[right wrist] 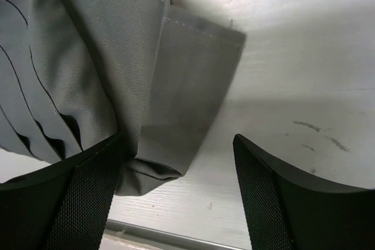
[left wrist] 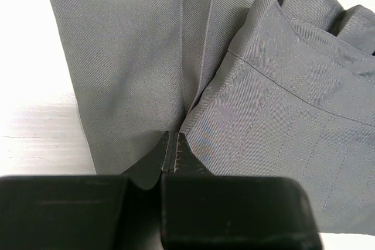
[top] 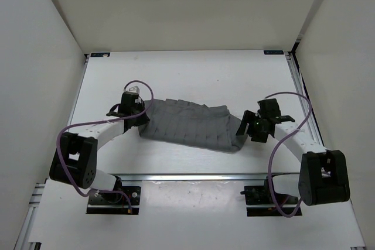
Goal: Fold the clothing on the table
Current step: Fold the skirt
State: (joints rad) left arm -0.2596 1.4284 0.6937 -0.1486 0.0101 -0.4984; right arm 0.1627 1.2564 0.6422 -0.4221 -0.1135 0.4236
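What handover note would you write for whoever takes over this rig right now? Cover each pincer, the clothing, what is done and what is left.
Left pincer: shut on a fold at the left end of the clothing.
Right pincer: open wide; the garment's right corner lies loose between its fingers, not gripped.
Clothing: a rumpled band across the middle of the table, between the two arms.
Done: the left end looks layered over itself.
Left: release the left end, then finish and flatten the fold. I cannot tell how many folds remain.
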